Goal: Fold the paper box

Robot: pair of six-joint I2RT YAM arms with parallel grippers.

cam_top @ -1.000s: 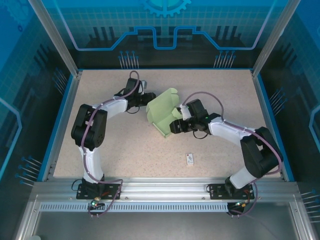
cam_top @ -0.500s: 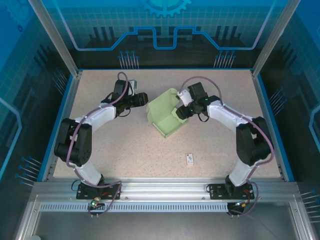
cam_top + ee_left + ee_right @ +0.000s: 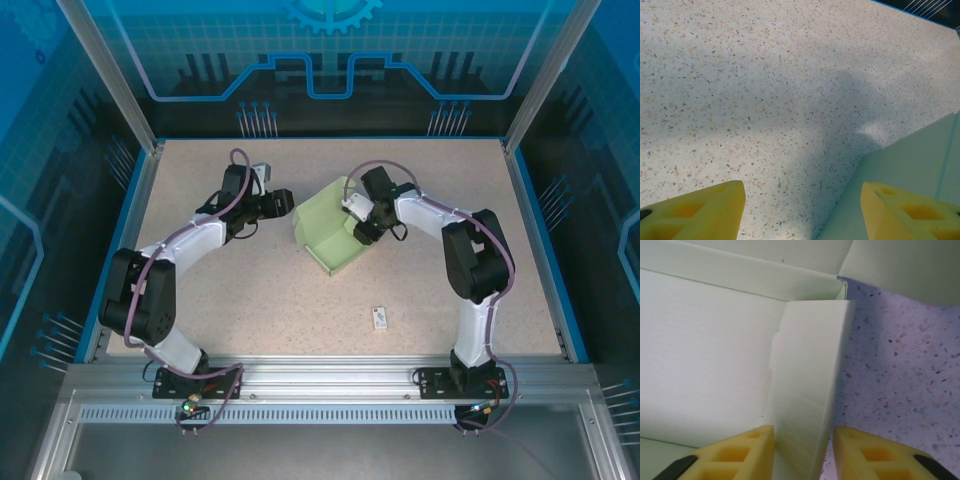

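Paper box (image 3: 330, 238) sits mid-tabletop (image 3: 250, 290), approx half done. Base lies flat w/ several walls standing; far flap splayed open, nothing closed over top. R claw (image 3: 804, 432) is at box's right side, fingers either side of an upright side wall & still apart, not yet pinching it. L claw (image 3: 802, 187) hovers just left of box, fingers wide apart, holding nothing. Prob left to do: lock walls, fold flaps shut.

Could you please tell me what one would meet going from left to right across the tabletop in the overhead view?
left gripper → paper box → small white tag
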